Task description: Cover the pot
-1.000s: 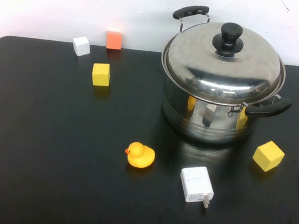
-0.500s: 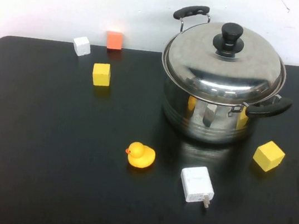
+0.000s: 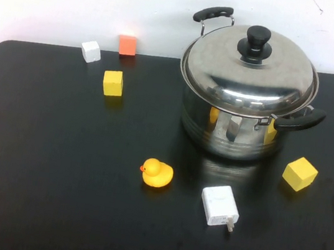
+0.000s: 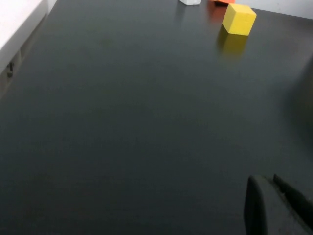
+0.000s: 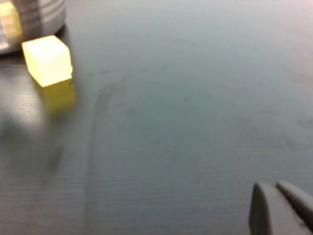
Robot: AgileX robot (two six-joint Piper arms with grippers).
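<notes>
The large steel pot [image 3: 232,133] stands at the back right of the black table [image 3: 52,177], and its wall shows in the right wrist view [image 5: 34,14]. The domed steel lid [image 3: 249,77] with a black knob [image 3: 257,41] sits on the pot and covers it. Neither arm shows in the high view. My left gripper [image 4: 272,184] is shut and empty, low over bare table at the left. My right gripper [image 5: 273,188] is shut and empty over bare table to the right of the pot.
A yellow cube [image 3: 300,174] lies right of the pot and shows in the right wrist view [image 5: 48,59]. A rubber duck [image 3: 157,173] and a white charger [image 3: 219,206] lie in front. A yellow cube [image 3: 113,83], a white cube [image 3: 90,51] and an orange cube [image 3: 127,45] lie at the back left.
</notes>
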